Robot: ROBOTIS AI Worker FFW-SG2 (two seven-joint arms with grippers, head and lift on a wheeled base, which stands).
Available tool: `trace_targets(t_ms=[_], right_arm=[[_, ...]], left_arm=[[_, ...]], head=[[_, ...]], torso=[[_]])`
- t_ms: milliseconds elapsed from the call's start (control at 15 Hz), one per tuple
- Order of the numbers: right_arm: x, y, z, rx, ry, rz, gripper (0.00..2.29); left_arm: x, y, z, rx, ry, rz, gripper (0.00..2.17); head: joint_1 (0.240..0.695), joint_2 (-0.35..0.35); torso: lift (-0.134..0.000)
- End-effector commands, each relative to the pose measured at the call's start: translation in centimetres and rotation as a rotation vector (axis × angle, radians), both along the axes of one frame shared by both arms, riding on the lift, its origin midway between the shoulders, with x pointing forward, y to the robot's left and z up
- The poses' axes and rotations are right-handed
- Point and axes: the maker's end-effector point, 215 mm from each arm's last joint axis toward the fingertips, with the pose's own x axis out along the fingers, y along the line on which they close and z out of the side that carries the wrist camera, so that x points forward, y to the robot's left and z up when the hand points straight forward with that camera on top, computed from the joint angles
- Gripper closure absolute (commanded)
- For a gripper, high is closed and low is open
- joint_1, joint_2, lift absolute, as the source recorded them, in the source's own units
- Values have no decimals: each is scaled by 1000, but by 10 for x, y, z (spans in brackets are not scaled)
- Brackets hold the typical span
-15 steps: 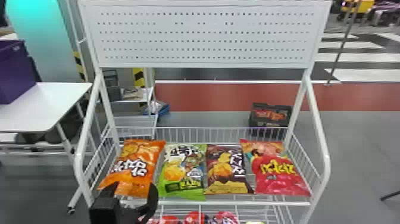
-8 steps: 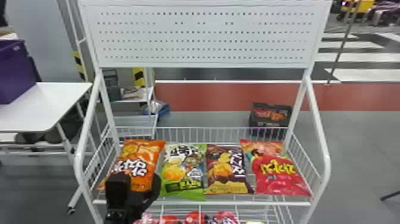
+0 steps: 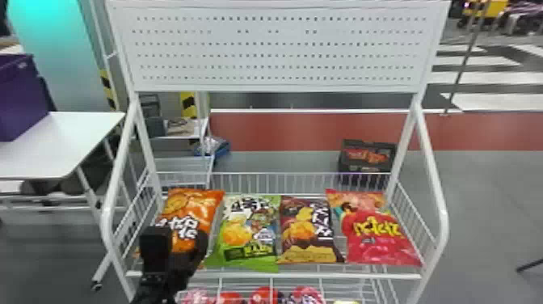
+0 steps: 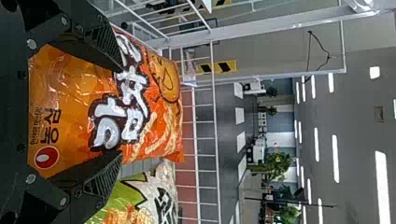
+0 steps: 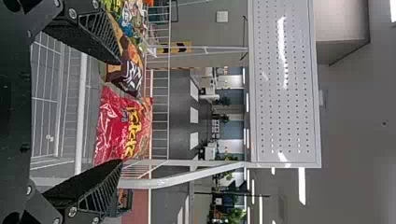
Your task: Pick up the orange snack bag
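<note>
- Straddling the orange snack bag (image 3: pixel 194 206), head view: L gripper (image 3: pixel 177 242), one black finger over bag's lower L part, other over its lower R part. Bag lies on upper shelf (image 3: pixel 283 275) of white wire rack, L end, next to green bag (image 3: pixel 246 230).
- Head view, lettering: big white chars w/ dark outline on orange; dark on green; white on brown bag (image 3: pixel 303 230); yellow on red-pink bag (image 3: pixel 379 238).
- Head view, count: 4 bags in 1 row, 1 per colour. Lower shelf: at least 4 reddish packs (image 3: pixel 264 295), plus a bit of yellow at the pic edge. 1 perforated panel (image 3: pixel 274 52) up top, 1 dark crate (image 3: pixel 347 165) on floor behind, 1 purple box (image 3: pixel 20 97) on 1 white table (image 3: pixel 52 149).
- L wrist view: L gripper (image 4: pixel 122 111) spread wide, orange bag in the gap, both fingertips overlapping its outline; can't tell if pads touch it. Bag has 1 round red/white logo, small dark print, lg white chars. Green bag (part) just beside.
- R wrist view: R gripper (image 5: pixel 120 112) also spread wide, fingers well apart. Beyond, farther off: red-pink bag w/ yellow chars, brown bag w/ white chars, part of green; 3 bags total. Same perforated panel, rows of sm. holes.
</note>
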Motion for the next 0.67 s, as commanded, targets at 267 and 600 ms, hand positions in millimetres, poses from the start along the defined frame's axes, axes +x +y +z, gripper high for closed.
trace_targets(t_ms=[267,600], right_arm=[[3,-1,-1,0,-3,-2,144],[6,-4,-4,9,4,-4,144]], left_arm=[[-5,5,-8,-4,24,20,1349],[-13,-4,-2,-10,10,12,1349]], head=[[499,0],[499,0]], torso=[[0],[0]])
